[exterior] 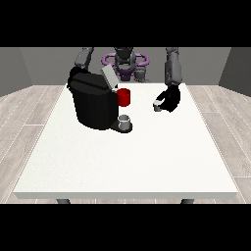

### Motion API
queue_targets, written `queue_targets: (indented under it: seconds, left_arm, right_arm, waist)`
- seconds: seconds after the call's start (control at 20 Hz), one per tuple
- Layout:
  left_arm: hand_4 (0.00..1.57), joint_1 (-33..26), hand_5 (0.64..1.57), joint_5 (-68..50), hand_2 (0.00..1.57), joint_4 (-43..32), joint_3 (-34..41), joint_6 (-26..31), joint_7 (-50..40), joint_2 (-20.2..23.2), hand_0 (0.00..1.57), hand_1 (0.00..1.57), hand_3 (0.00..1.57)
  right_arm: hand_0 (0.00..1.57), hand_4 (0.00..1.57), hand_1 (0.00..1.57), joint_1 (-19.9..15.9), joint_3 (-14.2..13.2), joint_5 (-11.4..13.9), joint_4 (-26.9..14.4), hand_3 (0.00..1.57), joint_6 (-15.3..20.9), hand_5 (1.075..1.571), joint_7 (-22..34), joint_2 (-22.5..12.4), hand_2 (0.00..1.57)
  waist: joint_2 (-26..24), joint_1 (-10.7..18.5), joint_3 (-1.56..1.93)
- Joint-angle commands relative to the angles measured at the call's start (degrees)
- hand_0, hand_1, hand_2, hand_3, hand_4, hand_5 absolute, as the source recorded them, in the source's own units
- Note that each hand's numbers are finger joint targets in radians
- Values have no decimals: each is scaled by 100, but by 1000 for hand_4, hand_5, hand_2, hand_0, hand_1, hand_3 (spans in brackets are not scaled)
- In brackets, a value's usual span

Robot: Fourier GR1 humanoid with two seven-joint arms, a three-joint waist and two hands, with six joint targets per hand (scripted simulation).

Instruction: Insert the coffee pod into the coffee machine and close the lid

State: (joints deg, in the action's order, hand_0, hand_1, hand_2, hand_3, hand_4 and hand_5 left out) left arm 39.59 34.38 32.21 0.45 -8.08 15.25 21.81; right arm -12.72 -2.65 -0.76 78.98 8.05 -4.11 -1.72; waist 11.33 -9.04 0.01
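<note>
Pod pickup: the hand at the view's right (pixel 170 99) grasps the coffee pod (pixel 157 106); next, carry it toward nine o'clock to the open-lidded coffee machine (pixel 93 103)

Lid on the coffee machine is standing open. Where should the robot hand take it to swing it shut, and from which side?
Probably best to take the lid at its raised free end, coming from above and behind it. It stands tilted up over the coffee machine, so pressing that high end down towards the red part should close it. The robot hand at the view's left is nearest in view.
</note>
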Motion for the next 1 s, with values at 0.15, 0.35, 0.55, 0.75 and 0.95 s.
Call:
queue_targets:
  seconds: [0.15,0.35,0.55,0.75,0.95]
  left_arm:
    - [593,707,1571,-81,1397,257,12,709,53,70,1342,1342,1362]
    - [529,1018,1571,-38,1321,530,-100,1047,-282,-112,1258,1258,1297]
    - [556,829,1571,-14,1332,539,-21,1128,79,70,1255,1255,1288]
    - [556,1255,1571,-69,1332,468,236,1391,34,490,1255,1255,1288]
    - [537,1543,1571,-67,1328,578,235,1525,-399,204,1253,1253,1281]
  right_arm:
    - [0,438,0,-262,-4,-22,-253,0,259,1571,303,130,0]
    - [0,490,0,-393,-101,-61,-660,0,181,1571,89,78,0]
    - [0,443,0,63,155,105,-448,0,224,1571,162,156,0]
    - [0,492,0,-119,156,-63,-347,0,-39,1571,-92,144,0]
    - [0,476,0,-363,88,-29,-498,0,66,1571,33,115,0]
  waist:
    - [-202,54,-1]
    - [-439,208,1]
    - [-581,26,-2]
    - [-322,-134,-2]
    - [-343,-113,-1]
